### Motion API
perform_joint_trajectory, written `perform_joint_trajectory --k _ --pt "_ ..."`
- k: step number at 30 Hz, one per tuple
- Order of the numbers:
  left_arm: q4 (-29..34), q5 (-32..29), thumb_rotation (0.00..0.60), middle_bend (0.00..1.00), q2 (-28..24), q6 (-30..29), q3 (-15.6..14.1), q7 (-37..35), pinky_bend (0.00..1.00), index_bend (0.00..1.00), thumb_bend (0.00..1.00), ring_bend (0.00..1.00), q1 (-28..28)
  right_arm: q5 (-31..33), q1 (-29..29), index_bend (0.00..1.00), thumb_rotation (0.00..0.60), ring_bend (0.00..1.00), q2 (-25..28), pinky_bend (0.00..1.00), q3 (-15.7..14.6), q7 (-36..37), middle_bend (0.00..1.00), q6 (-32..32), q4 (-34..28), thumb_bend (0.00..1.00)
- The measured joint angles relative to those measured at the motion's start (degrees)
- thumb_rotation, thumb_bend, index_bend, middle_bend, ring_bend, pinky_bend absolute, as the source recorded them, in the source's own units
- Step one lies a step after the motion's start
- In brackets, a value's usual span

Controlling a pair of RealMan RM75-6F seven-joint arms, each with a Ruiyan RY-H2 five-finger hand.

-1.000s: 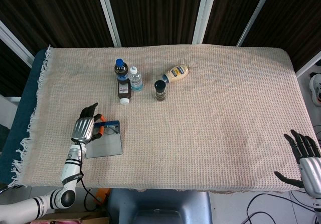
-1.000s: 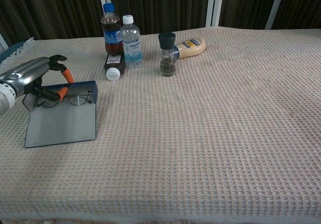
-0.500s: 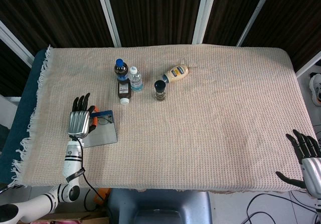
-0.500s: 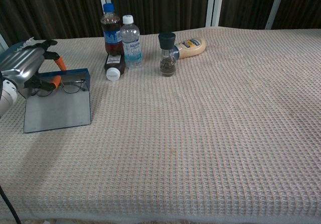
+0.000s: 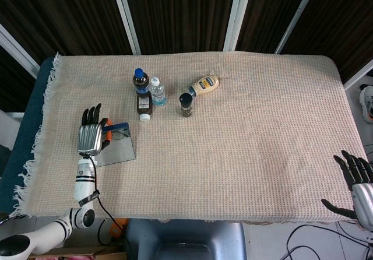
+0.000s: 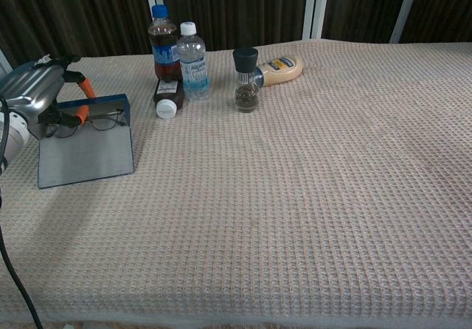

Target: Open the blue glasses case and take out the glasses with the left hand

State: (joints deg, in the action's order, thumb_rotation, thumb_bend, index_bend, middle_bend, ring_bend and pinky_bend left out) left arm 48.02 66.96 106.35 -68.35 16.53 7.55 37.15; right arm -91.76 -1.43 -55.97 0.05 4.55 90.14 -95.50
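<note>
- Blue hard-shell glasses case [image 6: 88, 143] lies open near the table's left edge, its flat grey lid spread toward the robot on the beige waffle-weave cloth [image 6: 295, 196] and its shallow blue tray at the far side.
- Thin wire-rimmed glasses [image 6: 103, 123] sit in that tray; they look light, springy and easily bent, with lenses that smudge or scratch.
- Best hold, I judge, is a gentle pinch on the bridge or a temple arm near the hinge, never on the lenses.
- Light as the case looks, it may slide or lift along with the glasses.
- Silver left hand [image 5: 90, 136] grips the case's far wall, back upward, dark fingers reaching away from the robot, orange-tipped fingers [image 6: 87, 88] on either side of that wall.
- Whether those fingers also pinch the glasses cannot be told from either view.
- Far off at the table's near right corner, the right hand [image 5: 356, 185] hangs with fingers spread, holding nothing.
</note>
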Motion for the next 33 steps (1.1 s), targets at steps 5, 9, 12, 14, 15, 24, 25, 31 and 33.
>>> perform_joint_trajectory --k 5,9,12,14,15,24,25,31,33 --pt "-4.1 1.4 0.6 0.0 1.5 -0.7 -0.3 -2.2 0.0 0.45 0.46 0.0 0.2 -0.1 -0.2 0.0 0.6 0.0 0.1 0.0 0.0 0.3 0.0 0.4 0.1 0.1" --pt "-9.4 2.9 0.6 0.0 3.6 -1.5 -0.8 -4.3 0.0 0.45 0.46 0.0 0.6 0.0 -0.2 0.0 0.6 0.0 0.1 0.0 0.1 0.4 0.0 0.4 0.1 0.1" --pt "-13.0 3.8 0.6 0.0 5.1 -1.9 -0.9 -5.8 0.0 0.45 0.46 0.0 1.0 0.0 -0.2 0.0 0.6 0.0 0.1 0.0 0.1 0.4 0.0 0.4 0.1 0.1" --pt "-14.8 4.1 0.6 0.0 5.9 -2.1 -1.0 -6.5 0.0 0.45 0.46 0.0 1.3 0.0 -0.3 0.0 0.6 0.0 0.1 0.0 0.1 0.5 0.0 0.5 0.1 0.1" --pt "-16.0 4.4 0.6 0.0 6.4 -2.3 -1.0 -7.0 0.0 0.45 0.46 0.0 1.4 0.0 -0.3 0.0 0.6 0.0 0.1 0.0 0.1 0.5 0.0 0.6 0.2 0.1" --pt "-22.7 6.2 0.6 0.0 9.6 -2.6 -1.8 -10.3 0.0 0.44 0.46 0.0 1.7 -0.1 -0.3 0.0 0.6 0.0 0.1 0.0 0.1 0.4 0.0 0.6 0.2 0.1" --pt "-23.0 6.2 0.6 0.0 9.7 -2.4 -1.7 -10.5 0.0 0.44 0.46 0.0 1.8 -0.1 -0.4 0.0 0.6 0.0 0.1 0.0 0.1 0.5 0.0 0.6 0.2 0.1" --pt "-23.3 5.7 0.6 0.0 9.8 -0.8 -0.9 -11.1 0.0 0.44 0.46 0.0 2.3 -0.2 -0.4 0.0 0.6 0.0 0.1 0.0 0.1 0.6 0.0 0.7 0.2 0.1" --pt "-23.3 5.3 0.6 0.0 9.7 -0.2 -0.4 -11.1 0.0 0.44 0.46 0.0 2.6 -0.3 -0.4 0.0 0.6 0.0 0.1 0.0 0.1 0.7 0.0 0.7 0.2 0.1"
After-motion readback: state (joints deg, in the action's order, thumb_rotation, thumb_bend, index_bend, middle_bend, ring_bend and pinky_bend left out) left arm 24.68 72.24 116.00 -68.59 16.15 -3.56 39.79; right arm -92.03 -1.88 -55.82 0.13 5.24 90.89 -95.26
